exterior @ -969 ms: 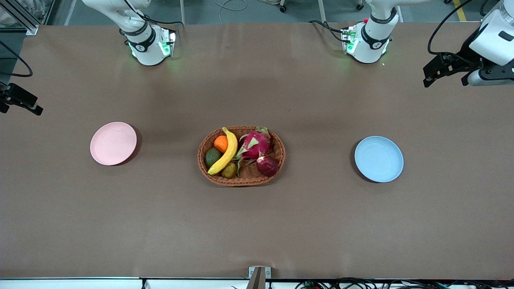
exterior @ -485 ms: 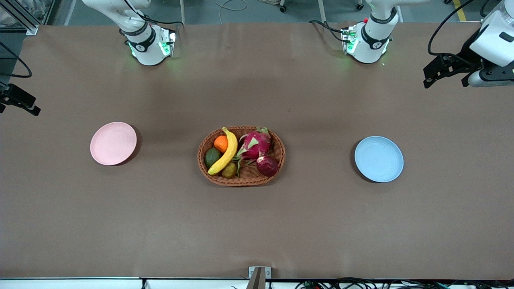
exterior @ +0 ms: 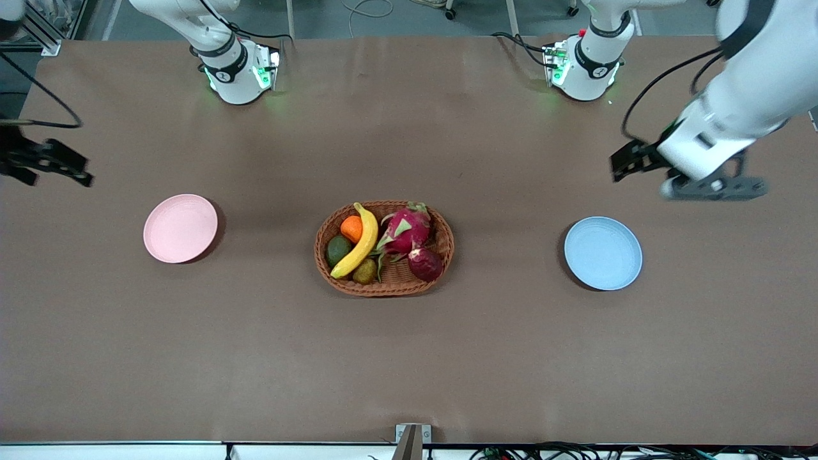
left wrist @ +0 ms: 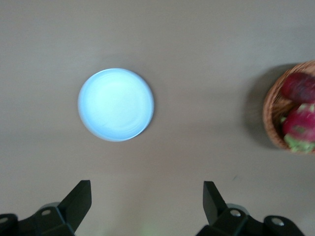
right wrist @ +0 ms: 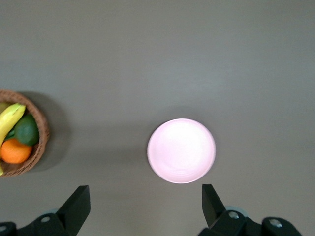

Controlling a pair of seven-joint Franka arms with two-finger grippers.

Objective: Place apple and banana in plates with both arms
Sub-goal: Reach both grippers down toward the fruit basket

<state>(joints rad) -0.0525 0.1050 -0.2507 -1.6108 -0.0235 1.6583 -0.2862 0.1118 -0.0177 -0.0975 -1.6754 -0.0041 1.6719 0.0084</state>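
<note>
Brown cloth covers the long table point(exterior: 409, 358), and an oval wicker basket point(exterior: 384, 285) sits at its middle. Inside the basket, the banana point(exterior: 362, 241) lies toward the right arm's end, between an orange point(exterior: 351, 229) and a pink dragon fruit point(exterior: 405, 231). The dark red apple point(exterior: 425, 264) rests against the dragon fruit, nearer to the front camera. A green avocado point(exterior: 337, 249) also lies in the basket beside the banana.

The pink plate point(exterior: 180, 228) stands well apart from the basket toward the right arm's end of the table, and the blue plate point(exterior: 602, 253) stands well apart toward the left arm's end; both hold nothing.

The left gripper point(left wrist: 147, 202) hangs in the air over bare cloth near the blue plate, its fingers spread wide and holding nothing. The right gripper point(right wrist: 146, 204) hangs over bare cloth near the pink plate, fingers likewise spread and holding nothing.
</note>
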